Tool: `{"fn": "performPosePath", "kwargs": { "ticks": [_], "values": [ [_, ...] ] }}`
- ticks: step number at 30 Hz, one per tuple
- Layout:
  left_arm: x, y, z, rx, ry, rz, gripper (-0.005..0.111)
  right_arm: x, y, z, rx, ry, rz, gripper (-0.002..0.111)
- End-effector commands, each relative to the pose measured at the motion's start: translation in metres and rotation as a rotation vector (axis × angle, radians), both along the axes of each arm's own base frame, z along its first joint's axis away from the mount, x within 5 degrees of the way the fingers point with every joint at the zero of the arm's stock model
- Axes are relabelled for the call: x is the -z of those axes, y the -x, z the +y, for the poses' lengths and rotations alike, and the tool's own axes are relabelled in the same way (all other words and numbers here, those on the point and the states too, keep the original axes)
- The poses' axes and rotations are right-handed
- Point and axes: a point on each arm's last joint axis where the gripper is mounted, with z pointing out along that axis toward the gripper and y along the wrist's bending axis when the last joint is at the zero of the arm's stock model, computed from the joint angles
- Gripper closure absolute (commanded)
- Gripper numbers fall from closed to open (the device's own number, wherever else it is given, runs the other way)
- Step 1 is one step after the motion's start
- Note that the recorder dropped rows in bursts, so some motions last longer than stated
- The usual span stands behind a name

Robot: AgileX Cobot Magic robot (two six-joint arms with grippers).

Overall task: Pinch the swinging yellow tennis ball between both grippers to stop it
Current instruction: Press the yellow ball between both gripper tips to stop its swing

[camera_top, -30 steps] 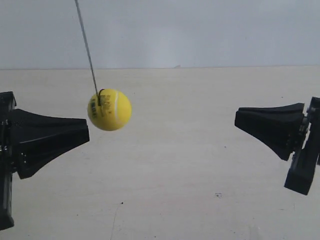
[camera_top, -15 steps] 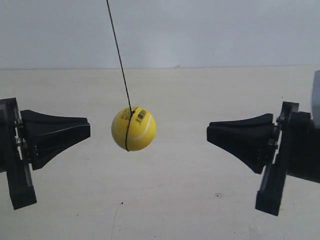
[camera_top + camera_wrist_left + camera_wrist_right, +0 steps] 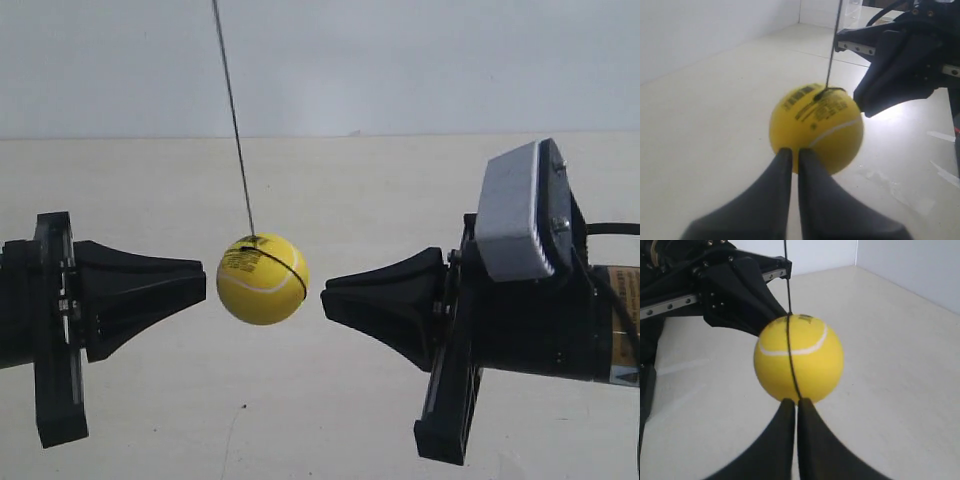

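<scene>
The yellow tennis ball (image 3: 262,280) hangs on its thin dark string (image 3: 235,120) between two black wedge-jawed grippers. The barcode label faces the arm at the exterior view's left, which the wrist views show is my left gripper (image 3: 203,284). It is shut, its tip a small gap from the ball. My right gripper (image 3: 324,298), with the grey camera module (image 3: 515,210), is shut too, just short of the ball's other side. In the left wrist view the ball (image 3: 815,127) sits right beyond the shut left gripper (image 3: 791,150). In the right wrist view the ball (image 3: 799,357) sits beyond the shut right gripper (image 3: 792,401).
A pale tabletop (image 3: 320,400) lies below, with a light wall (image 3: 400,60) behind. The right arm's black body and cable (image 3: 610,230) fill the exterior view's right side. Across the ball, each wrist view shows the other arm: right arm (image 3: 900,70), left arm (image 3: 735,295).
The right gripper has moved far in toward the ball, and its camera module has come into view. The left gripper edged toward the ball. The ball swung in from the left and now sits between the tips.
</scene>
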Motion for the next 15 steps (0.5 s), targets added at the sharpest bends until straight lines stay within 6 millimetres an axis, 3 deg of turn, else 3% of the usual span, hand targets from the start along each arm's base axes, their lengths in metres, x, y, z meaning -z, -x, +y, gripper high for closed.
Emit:
{"fn": "performPosePath", "kwargs": {
  "ticks": [1, 15],
  "values": [
    [-0.002, 0.003, -0.0025, 0.041, 0.018, 0.001, 0.102, -0.0046, 0.0018, 0.0019, -0.026, -0.037, -0.015, 0.108],
    [-0.0059, 0.0024, -0.0029, 0.039, 0.05, -0.034, 0.102, -0.0094, -0.0018, 0.0024, -0.001, -0.067, -0.029, 0.108]
  ]
}}
